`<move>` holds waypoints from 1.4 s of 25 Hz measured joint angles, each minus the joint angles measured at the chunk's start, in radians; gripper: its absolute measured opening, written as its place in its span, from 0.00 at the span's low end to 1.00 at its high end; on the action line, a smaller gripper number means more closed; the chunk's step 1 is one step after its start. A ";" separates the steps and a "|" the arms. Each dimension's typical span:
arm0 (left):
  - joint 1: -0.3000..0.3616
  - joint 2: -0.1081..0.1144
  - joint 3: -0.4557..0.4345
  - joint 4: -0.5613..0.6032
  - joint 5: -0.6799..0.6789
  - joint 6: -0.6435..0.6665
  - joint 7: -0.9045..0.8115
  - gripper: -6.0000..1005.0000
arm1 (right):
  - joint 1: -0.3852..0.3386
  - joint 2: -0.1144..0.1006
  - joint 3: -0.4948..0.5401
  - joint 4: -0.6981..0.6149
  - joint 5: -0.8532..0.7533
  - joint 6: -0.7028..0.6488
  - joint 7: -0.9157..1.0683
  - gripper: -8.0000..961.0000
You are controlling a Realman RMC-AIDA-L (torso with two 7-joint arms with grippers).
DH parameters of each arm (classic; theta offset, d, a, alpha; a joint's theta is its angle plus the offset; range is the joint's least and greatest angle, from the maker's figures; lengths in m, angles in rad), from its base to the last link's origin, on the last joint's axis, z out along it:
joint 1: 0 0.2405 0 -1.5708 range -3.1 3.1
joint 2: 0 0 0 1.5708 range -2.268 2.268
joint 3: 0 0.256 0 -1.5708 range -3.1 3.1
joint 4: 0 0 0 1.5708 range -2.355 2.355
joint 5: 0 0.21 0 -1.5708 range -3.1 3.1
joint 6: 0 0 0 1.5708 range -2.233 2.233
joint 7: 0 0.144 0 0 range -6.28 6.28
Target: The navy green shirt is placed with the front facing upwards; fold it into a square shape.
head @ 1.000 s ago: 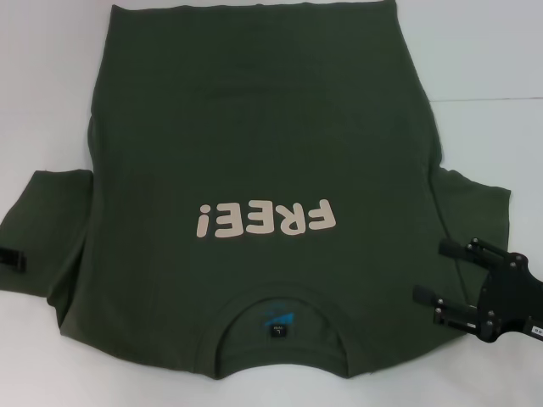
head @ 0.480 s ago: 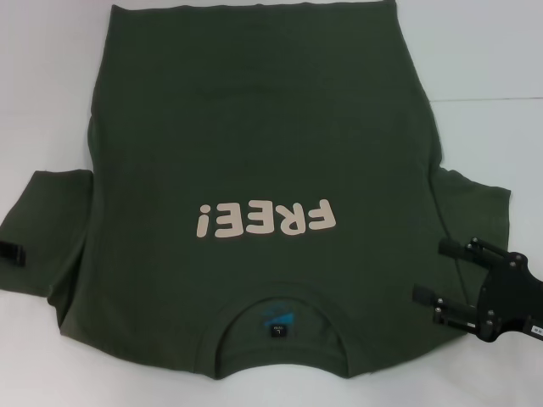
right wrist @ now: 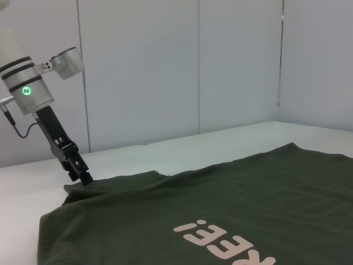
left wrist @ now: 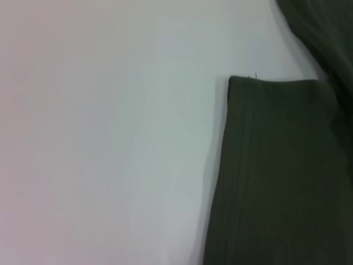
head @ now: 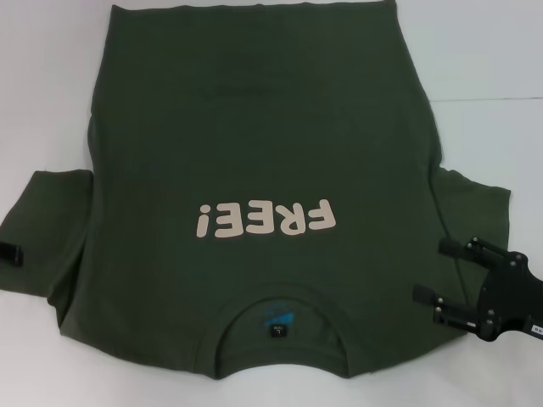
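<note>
One shirt (head: 254, 144), dark green, spread flat and front-up on a white table (head: 492, 85). Long axis running straight away from the robot: collar (head: 280, 318) at the near end, hem at the far end, so the off-white lettering (head: 265, 220) reads upside down from the head camera. One small blue label (head: 280, 320) just inside the collar, nearer the robot than the lettering. Two short sleeves spread out sideways, one off each side of the body at about the level of the lettering. Two claws in sight. Right gripper (head: 428, 271) lying low over the right sleeve, beside the collar and to the right of the lettering, two black fingers (head: 454, 248) pointing in toward the collar and held apart with green cloth showing between them, nothing clamped. Left gripper (right wrist: 83, 179) at the outer edge of the left sleeve, well to the left of the lettering; from the head camera only a small black tip visible there, and from the right wrist camera a tip pressed down at a small ridge of bunched sleeve cloth; whether that claw is spread or pinched on the fabric cannot be told. From the left wrist camera, only the stitched sleeve hem (left wrist: 242, 165) against bare table.
</note>
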 joint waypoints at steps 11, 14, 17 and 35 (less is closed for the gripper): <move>0.000 -0.002 0.006 -0.007 0.000 -0.005 0.004 0.94 | 0.003 0.000 0.000 -0.003 0.000 0.000 0.007 0.87; -0.001 -0.002 0.009 -0.011 0.000 -0.005 0.002 0.94 | 0.003 0.000 0.000 -0.004 0.000 0.000 0.007 0.87; -0.003 -0.002 0.016 -0.012 0.000 0.000 -0.001 0.93 | 0.003 0.000 0.000 -0.005 0.000 -0.001 0.007 0.87; -0.036 0.002 0.007 -0.058 -0.010 0.045 -0.020 0.93 | 0.007 -0.001 0.000 -0.007 0.000 -0.003 0.007 0.87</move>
